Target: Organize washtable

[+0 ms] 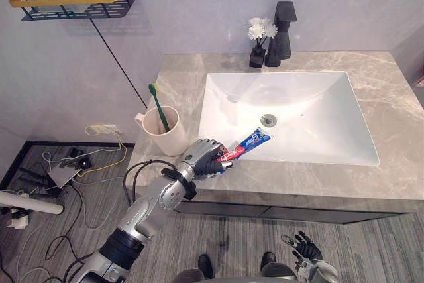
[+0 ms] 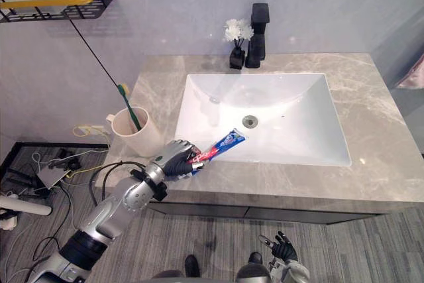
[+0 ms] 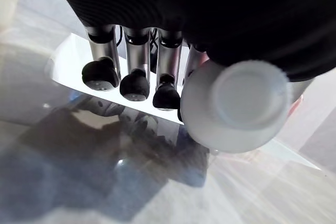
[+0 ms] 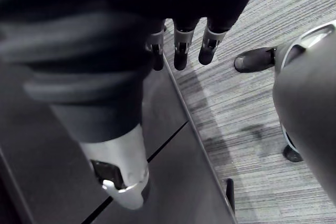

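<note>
Left hand (image 1: 202, 157) clamps the toothpaste tube (image 1: 250, 142) at the sink's (image 1: 298, 114) front-left rim.
Eye views: tube slants over the sink; cup (image 1: 164, 136) stands just left, bare tabletop (image 1: 394, 107) right. Left wrist view: fingers (image 3: 135, 80) curl round the white-capped tube. Right wrist view: right hand (image 4: 180, 56) hangs below the sink, fingers apart.

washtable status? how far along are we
Roughly midway. Done: the toothbrush stands in the cup at the counter's left. In hand: the left hand is curled round the toothpaste tube at the sink's front-left corner, beside the cup. Left: lifting the tube. The right hand hangs open below the counter.
</note>
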You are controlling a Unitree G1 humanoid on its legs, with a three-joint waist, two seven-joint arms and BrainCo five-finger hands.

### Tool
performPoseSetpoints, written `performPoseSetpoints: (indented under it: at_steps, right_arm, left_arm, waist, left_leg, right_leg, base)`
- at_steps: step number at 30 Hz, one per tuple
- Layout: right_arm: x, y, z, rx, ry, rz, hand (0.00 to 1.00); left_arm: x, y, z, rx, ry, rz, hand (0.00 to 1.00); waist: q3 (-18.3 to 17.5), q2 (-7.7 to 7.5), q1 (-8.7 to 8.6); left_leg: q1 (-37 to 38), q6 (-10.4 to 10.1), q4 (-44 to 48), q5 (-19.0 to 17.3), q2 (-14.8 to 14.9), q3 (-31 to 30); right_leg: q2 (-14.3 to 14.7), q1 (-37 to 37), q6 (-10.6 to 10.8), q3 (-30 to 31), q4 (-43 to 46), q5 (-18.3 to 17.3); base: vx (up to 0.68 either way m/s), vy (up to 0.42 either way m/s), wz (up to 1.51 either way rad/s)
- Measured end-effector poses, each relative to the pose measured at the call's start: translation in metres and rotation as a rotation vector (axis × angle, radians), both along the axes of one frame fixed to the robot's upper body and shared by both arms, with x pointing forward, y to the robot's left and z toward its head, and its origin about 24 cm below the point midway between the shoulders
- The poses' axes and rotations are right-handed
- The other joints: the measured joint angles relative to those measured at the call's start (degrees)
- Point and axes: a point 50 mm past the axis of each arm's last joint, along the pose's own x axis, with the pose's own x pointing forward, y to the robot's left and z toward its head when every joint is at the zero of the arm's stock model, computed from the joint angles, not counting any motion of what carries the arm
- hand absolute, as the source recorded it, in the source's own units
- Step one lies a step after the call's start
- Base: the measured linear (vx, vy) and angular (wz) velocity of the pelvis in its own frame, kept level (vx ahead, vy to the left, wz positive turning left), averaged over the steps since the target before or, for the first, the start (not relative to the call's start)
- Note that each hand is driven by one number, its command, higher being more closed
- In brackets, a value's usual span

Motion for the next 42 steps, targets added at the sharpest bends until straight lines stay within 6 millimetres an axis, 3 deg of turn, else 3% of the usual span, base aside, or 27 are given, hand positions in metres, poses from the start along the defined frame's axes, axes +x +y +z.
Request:
performPoseSetpoints:
  at_steps: [15,21,27,32,35,39,42]
  right_arm:
    - [0.002,-0.001,0.002,-0.015,-0.009,-0.01,0.0]
    - [-0.01,-0.005,-0.001,-0.013,0.014,-0.048,0.0]
    - [-0.023,-0.006,-0.004,0.027,0.021,-0.175,0.0]
    - [-0.033,-0.014,-0.004,0.053,0.003,-0.33,0.0]
    - [-0.033,-0.025,0.006,0.049,-0.086,-0.448,0.0]
    - [-0.023,-0.048,0.033,-0.001,-0.281,-0.63,0.0]
    - [-0.013,-0.067,0.06,-0.057,-0.437,-0.72,0.0]
  left_arm:
    - [-0.001,-0.001,0.003,-0.024,0.0,-0.002,1.0]
    - [-0.007,-0.017,0.031,-0.196,-0.086,-0.04,1.0]
    - [-0.017,-0.025,0.072,-0.455,-0.233,-0.037,1.0]
    - [-0.02,-0.023,0.087,-0.564,-0.291,-0.019,1.0]
    - [-0.026,-0.022,0.095,-0.643,-0.322,-0.008,1.0]
    - [-0.038,-0.003,0.117,-0.775,-0.462,0.076,1.0]
    - [-0.045,0.015,0.121,-0.841,-0.534,0.173,1.0]
  waist:
    - [0.2,0.41,0.04]
    - [0.1,0.47,1.5]
    - [0.0,0.64,1.52]
    - [-0.6,0.86,1.55]
    - [-1.3,1.22,1.32]
    - [-1.3,1.15,1.33]
    - [-2.6,1.13,1.63]
  left_leg:
    - [0.0,0.0,0.0,0.0,0.1,0.3]
    - [-0.6,0.0,0.3,0.0,0.3,2.2]
    - [-0.6,0.0,0.3,-0.1,0.5,3.6]
    - [-0.5,0.0,0.3,-0.3,0.8,5.1]
    - [-0.2,0.2,0.4,-0.6,0.8,5.7]
    - [-0.2,0.2,0.5,-0.6,0.8,5.8]
    - [-0.2,0.1,0.5,-0.9,1.1,6.9]
  right_leg:
    - [0.0,-0.2,0.0,0.4,0.0,0.0]
    - [0.1,-1.3,-0.3,2.2,0.2,0.5]
    - [0.3,-2.1,-0.5,3.9,0.2,0.7]
    - [0.6,-3.0,-0.5,5.5,0.2,1.0]
    - [0.7,-3.0,-0.6,6.3,0.3,1.2]
    - [1.0,-3.2,-0.7,6.5,0.3,1.2]
    - [1.4,-4.1,-0.8,7.8,0.2,1.4]
  base:
    - [0.0,0.0,-0.01]
    - [-0.01,0.008,-0.14]
    - [-0.03,0.002,-0.12]
    - [-0.03,0.002,-0.19]
    - [0.01,0.009,-0.12]
    - [0.0,0.001,-0.01]
    - [-0.03,-0.006,-0.19]
